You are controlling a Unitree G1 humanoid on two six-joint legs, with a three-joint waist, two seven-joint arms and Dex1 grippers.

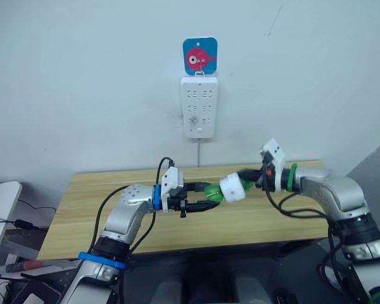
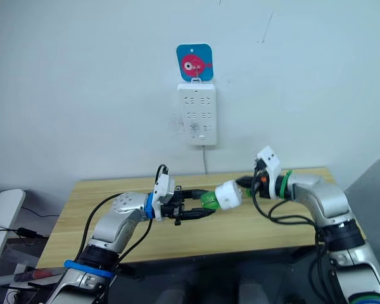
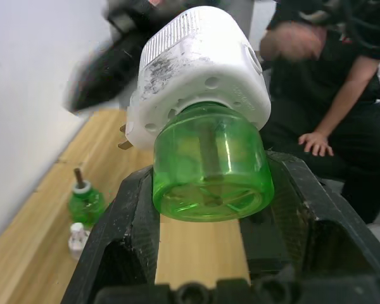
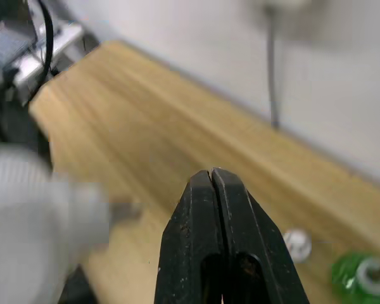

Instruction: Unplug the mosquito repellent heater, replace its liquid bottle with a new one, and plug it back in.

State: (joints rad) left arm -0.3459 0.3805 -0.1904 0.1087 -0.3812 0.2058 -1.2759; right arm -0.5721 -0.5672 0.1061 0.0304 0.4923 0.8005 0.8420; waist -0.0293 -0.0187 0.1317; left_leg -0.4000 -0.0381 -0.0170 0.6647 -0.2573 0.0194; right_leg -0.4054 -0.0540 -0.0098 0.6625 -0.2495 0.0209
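Observation:
The white mosquito repellent heater (image 1: 232,188) hangs in the air over the table's middle with a green liquid bottle (image 1: 212,193) screwed into it. My left gripper (image 1: 204,198) is shut on that bottle; in the left wrist view the bottle (image 3: 209,168) sits between both black fingers (image 3: 130,228) under the heater (image 3: 199,69). My right gripper (image 1: 247,180) is at the heater's far side, its fingertips (image 4: 213,180) pressed together with nothing between them and the blurred heater (image 4: 38,209) beside them. Another green bottle (image 3: 85,202) with a wick stands on the table beside a small white cap (image 3: 78,237).
A tall white power strip (image 1: 199,106) hangs on the wall under a blue and pink hook (image 1: 199,56), its cord dropping behind the wooden table (image 1: 101,190). A person in dark clothes (image 3: 332,95) sits beyond the table's edge. A white table (image 1: 0,196) stands at the left.

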